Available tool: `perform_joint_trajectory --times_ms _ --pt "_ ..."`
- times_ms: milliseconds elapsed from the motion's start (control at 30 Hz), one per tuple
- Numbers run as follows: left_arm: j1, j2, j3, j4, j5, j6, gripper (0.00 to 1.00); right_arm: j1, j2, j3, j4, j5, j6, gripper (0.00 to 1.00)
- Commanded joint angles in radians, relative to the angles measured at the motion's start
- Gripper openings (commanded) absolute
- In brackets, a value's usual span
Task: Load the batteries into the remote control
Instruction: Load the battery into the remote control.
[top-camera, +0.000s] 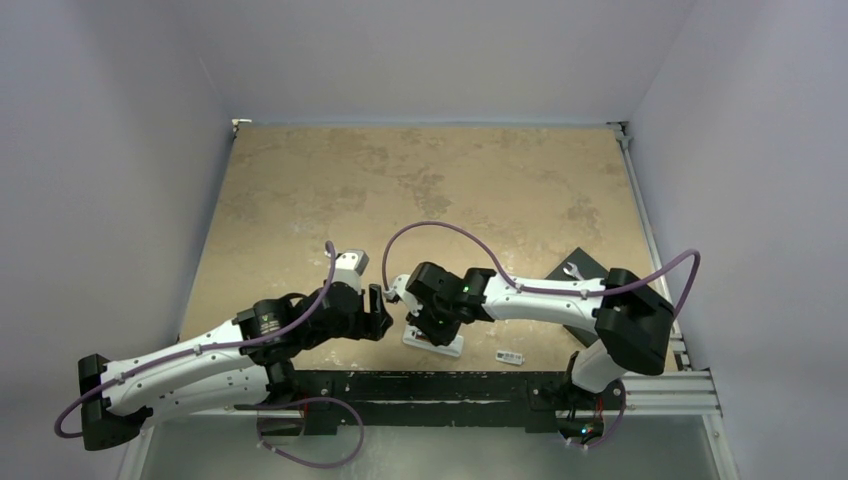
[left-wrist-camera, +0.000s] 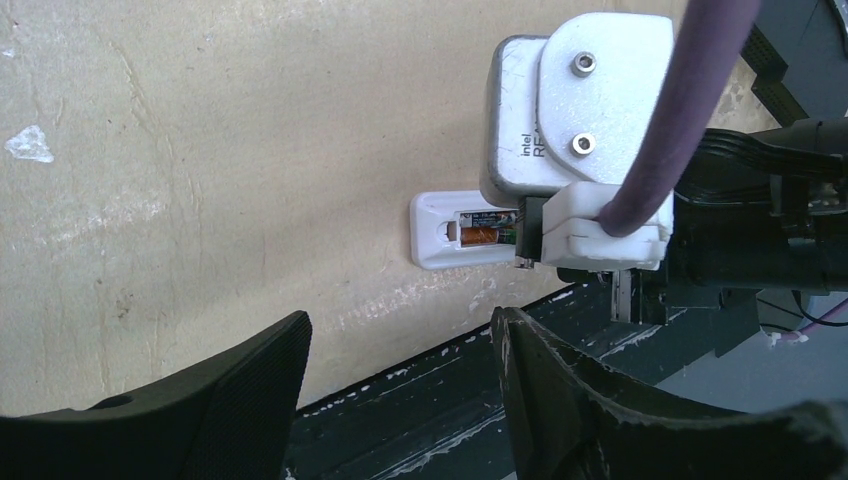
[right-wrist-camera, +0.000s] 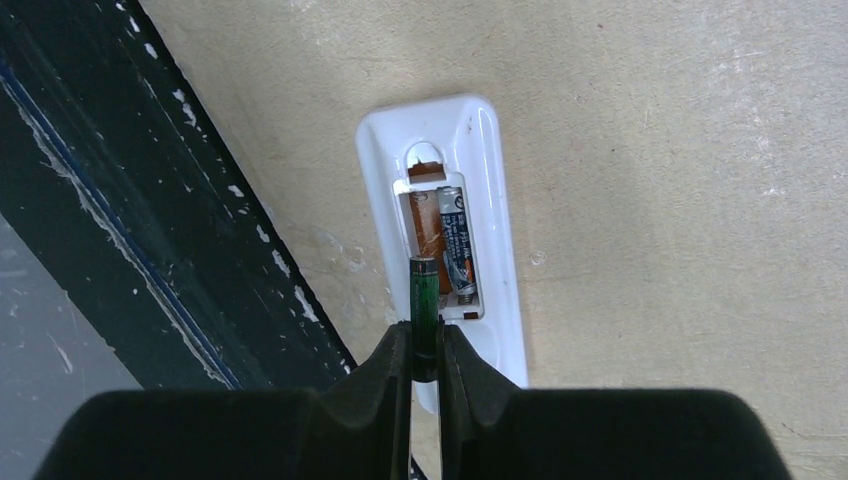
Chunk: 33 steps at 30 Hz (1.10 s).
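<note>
The right claw (right-wrist-camera: 425, 345) is pinching a battery (right-wrist-camera: 424, 298) lengthwise along the remote (right-wrist-camera: 495, 200)'s empty slot (right-wrist-camera: 425, 228) just ahead, while the left claw (left-wrist-camera: 400, 330) is hanging open.

Both arms — the left arm (top-camera: 190, 365) and the right arm (top-camera: 545, 295) — have white link shells with black joints and black bases. A purple cable (left-wrist-camera: 700, 90) loops along each. The right wrist's camera housing (left-wrist-camera: 560, 110) is silver-grey, with two screws and an "intel" mark. The left pincer (left-wrist-camera: 400, 330) has black fingers (left-wrist-camera: 250, 390), finely textured inside.
</note>
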Motion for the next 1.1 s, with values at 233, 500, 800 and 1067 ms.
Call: perform_joint_trajectory --times_ms 233,500,800,1067 --pt "0.003 0.006 -0.008 0.023 -0.001 -0.001 0.68 0.004 0.02 0.053 0.005 0.005 -0.01 0.1" --pt "0.003 0.006 -0.007 0.024 0.0 -0.002 0.68 0.004 0.034 0.063 0.006 0.005 -0.012 0.15" --pt "0.003 0.006 -0.01 0.023 0.0 -0.002 0.69 0.005 0.043 0.072 0.01 0.003 -0.006 0.23" --pt "0.003 0.007 -0.01 0.024 0.0 -0.001 0.7 0.006 0.044 0.077 0.016 -0.004 -0.001 0.3"
